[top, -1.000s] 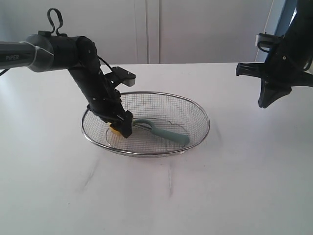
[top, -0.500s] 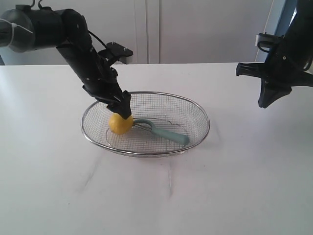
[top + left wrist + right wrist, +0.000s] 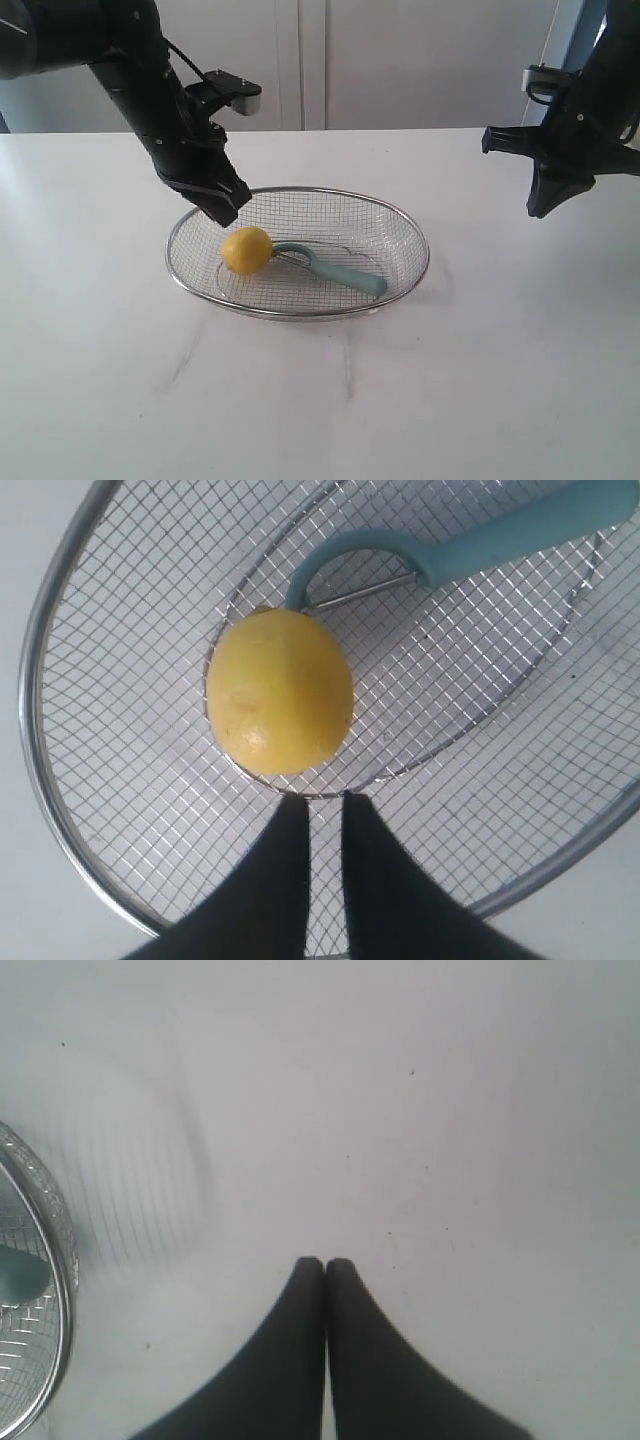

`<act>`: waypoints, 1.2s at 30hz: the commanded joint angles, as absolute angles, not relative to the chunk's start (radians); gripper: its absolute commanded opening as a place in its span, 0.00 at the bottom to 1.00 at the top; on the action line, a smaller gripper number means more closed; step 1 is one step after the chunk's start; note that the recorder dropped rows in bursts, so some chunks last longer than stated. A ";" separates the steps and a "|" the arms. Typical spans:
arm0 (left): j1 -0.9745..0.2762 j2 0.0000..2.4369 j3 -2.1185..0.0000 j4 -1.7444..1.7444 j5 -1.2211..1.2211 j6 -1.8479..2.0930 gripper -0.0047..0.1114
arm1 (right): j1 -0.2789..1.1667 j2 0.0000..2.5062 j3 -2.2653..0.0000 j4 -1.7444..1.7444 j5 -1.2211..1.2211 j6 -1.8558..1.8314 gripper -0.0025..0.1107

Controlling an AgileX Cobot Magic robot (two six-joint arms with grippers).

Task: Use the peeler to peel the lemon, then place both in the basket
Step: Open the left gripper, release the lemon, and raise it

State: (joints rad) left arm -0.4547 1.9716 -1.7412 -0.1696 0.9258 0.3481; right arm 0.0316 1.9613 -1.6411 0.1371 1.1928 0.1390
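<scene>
**While Lemon and Peeler Lie in the Basket, Both Grippers Hold Nothing**

As the lemon [image 3: 247, 250] was found, it rests on the mesh floor inside the basket [image 3: 425, 245], toward one end of the oval. Its skin reads as whole and bright yellow in both views that show it. The peeler [image 3: 340, 270] also lies flat inside the basket. Its curved blade head is at the lemon and appears to touch it, and its pale teal handle runs away toward the basket's other end. The basket stands on the white table [image 3: 500, 380].

The left gripper [image 3: 225, 210] hangs in the air over the basket's rim at the lemon's end, above the fruit and clear of it. In the wrist view its fingers [image 3: 290, 880] stand nearly together. A narrow slit shows between them, and only mesh is seen through it. Nothing is held.

The right gripper [image 3: 540, 210] is well apart from the basket, beyond the end toward which the peeler handle points, and raised above bare table. Its fingers [image 3: 290, 1360] are pressed together tip to tip, with nothing between them. Only a short arc of the basket's rim, some mesh and the end of the peeler's handle show at the edge of its wrist view.
</scene>
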 commanded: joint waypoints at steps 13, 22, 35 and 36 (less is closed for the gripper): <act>-0.450 1.942 -1.747 -0.161 0.972 0.234 0.04 | 0.028 1.948 -1.639 0.138 1.188 0.144 0.02; -0.382 1.942 -1.747 -0.170 1.030 0.153 0.04 | 0.028 1.948 -1.639 0.138 1.188 0.144 0.02; -0.268 1.942 -1.747 -0.146 1.115 0.019 0.04 | 0.028 1.948 -1.639 0.138 1.188 0.144 0.02; -0.261 1.942 -1.747 -0.140 1.126 0.012 0.04 | 0.028 1.948 -1.639 0.138 1.188 0.144 0.02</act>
